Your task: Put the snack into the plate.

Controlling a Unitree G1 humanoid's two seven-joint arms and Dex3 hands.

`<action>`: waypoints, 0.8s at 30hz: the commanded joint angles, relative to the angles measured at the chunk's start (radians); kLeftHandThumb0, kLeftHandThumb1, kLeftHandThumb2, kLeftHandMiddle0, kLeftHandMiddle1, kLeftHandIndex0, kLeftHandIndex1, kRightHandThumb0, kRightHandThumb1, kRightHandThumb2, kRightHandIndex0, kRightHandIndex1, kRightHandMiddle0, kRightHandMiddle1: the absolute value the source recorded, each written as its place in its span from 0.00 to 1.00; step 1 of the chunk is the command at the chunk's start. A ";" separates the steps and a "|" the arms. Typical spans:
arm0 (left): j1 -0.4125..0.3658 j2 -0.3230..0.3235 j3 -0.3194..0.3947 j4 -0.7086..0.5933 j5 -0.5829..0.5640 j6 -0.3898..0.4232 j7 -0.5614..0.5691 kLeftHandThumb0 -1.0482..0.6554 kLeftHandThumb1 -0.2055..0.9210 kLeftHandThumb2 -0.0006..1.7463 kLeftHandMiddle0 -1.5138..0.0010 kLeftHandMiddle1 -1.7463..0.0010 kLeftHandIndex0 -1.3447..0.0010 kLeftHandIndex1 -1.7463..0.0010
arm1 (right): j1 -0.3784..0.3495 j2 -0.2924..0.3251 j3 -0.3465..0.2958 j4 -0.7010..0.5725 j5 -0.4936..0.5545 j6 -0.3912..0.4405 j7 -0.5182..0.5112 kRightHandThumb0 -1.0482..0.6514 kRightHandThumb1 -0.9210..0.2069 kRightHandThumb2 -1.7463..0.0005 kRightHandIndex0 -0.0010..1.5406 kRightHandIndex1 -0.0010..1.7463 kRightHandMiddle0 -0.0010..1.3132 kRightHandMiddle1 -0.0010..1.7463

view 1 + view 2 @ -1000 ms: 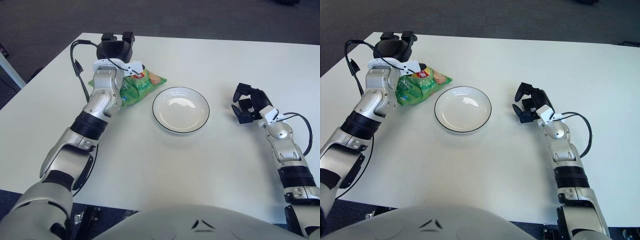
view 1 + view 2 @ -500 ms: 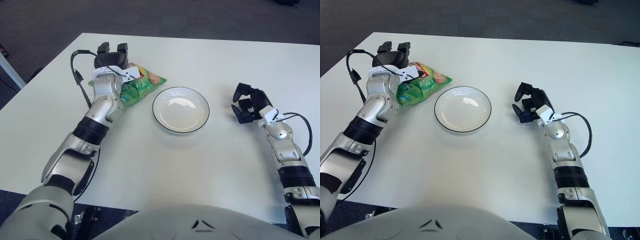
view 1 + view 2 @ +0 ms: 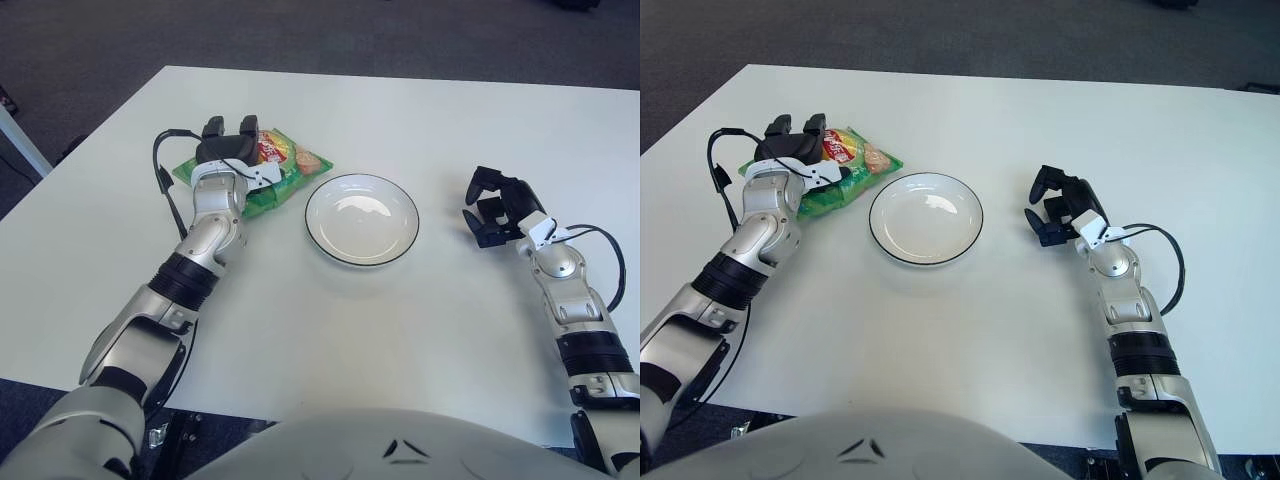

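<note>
The snack is a green bag with a red and orange print, lying flat on the white table just left of the plate. The white plate with a dark rim holds nothing and sits mid-table. My left hand is over the bag's left end, its black fingers spread and pointing away from me, closed on nothing. It hides that end of the bag. My right hand shows to the right of the plate, fingers loosely bent and holding nothing.
The table's far edge and left edge border dark carpet. A black cable loops beside my left wrist, and another cable runs by my right forearm.
My left hand has drawn back toward me from beyond the bag's far end and now sits lower over its left part, so more of the bag shows. The right hand has stayed put.
</note>
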 commanded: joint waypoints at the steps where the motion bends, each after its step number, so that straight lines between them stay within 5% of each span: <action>1: 0.019 -0.005 0.004 -0.011 -0.012 0.006 -0.021 0.00 1.00 0.37 1.00 1.00 0.99 1.00 | 0.104 0.008 0.044 0.084 -0.036 0.069 0.049 0.32 0.58 0.21 0.84 1.00 0.50 1.00; 24: 0.061 0.013 -0.019 -0.024 -0.068 -0.050 -0.113 0.00 1.00 0.39 1.00 1.00 1.00 0.85 | 0.110 0.006 0.039 0.078 -0.023 0.066 0.059 0.32 0.59 0.20 0.85 1.00 0.51 1.00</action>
